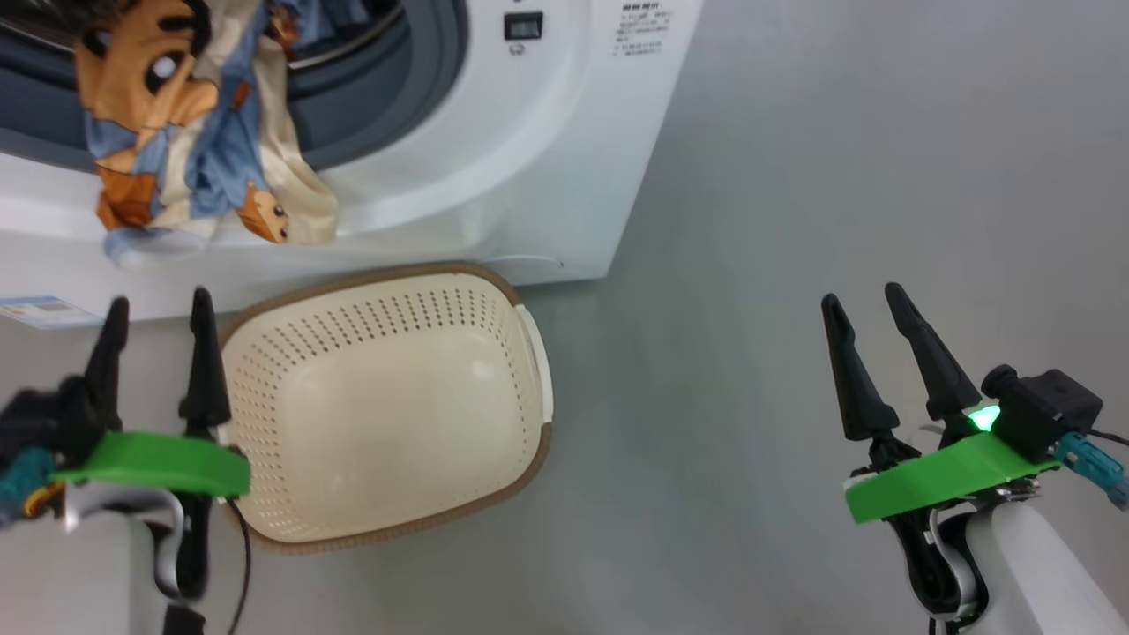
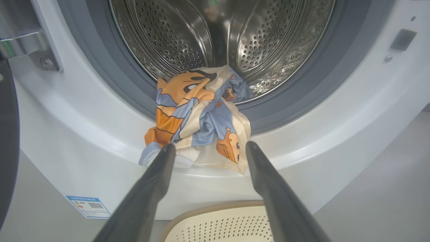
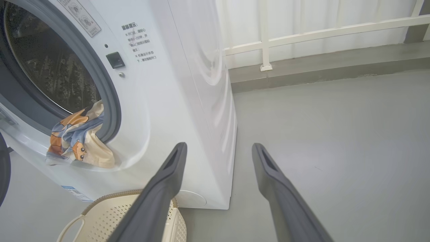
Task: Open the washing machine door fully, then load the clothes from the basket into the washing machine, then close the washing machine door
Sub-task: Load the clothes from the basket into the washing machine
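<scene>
The clothes (image 1: pixel 190 132), light-blue and cream fabric with orange animal figures, hang out of the washing machine (image 1: pixel 547 159) mouth over the grey seal and down the white front; they also show as the clothes (image 2: pixel 198 121) and the clothes (image 3: pixel 79 141). The cream basket (image 1: pixel 529 353) stands on the floor below, with nothing in it. My left gripper (image 1: pixel 159 309) hovers open at the basket's left rim, pointing at the bundle. My right gripper (image 1: pixel 860 295) is open over bare floor to the right. A dark edge of the washing machine door (image 2: pixel 6 141) shows at the far left, swung open.
Grey floor (image 1: pixel 794 220) stretches to the right of the machine. A white railing (image 3: pixel 319 30) on a low kerb runs behind it. A blue label (image 2: pixel 89 205) sits low on the machine's front. The steel drum (image 2: pixel 221 33) is deep behind the bundle.
</scene>
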Robot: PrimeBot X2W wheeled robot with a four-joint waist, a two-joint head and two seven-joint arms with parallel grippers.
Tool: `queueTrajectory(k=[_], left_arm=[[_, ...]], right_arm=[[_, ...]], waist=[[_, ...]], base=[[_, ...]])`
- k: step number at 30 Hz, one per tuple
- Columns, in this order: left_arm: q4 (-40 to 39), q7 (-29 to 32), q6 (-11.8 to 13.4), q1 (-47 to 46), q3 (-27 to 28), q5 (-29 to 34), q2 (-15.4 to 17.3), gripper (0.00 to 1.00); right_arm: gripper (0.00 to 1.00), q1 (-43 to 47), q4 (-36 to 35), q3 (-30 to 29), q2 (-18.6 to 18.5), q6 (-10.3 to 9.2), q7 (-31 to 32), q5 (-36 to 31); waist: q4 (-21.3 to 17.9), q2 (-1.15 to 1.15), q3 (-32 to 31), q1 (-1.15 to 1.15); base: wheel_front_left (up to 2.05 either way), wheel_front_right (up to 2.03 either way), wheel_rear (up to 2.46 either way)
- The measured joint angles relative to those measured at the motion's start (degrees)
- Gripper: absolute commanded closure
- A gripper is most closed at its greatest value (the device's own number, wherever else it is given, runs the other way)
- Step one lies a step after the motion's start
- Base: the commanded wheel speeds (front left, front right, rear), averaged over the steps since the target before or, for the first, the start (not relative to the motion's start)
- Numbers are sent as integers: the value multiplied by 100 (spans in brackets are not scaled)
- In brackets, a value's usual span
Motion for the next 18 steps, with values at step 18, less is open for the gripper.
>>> queueTrajectory(k=[18], left_arm=[[1553,0,0,-1723,22,110,497,0]], right_arm=[[0,-380,-5,147,226,0,0,-8]], waist=[[-494,0,844,-1]], base=[[0,0,0]])
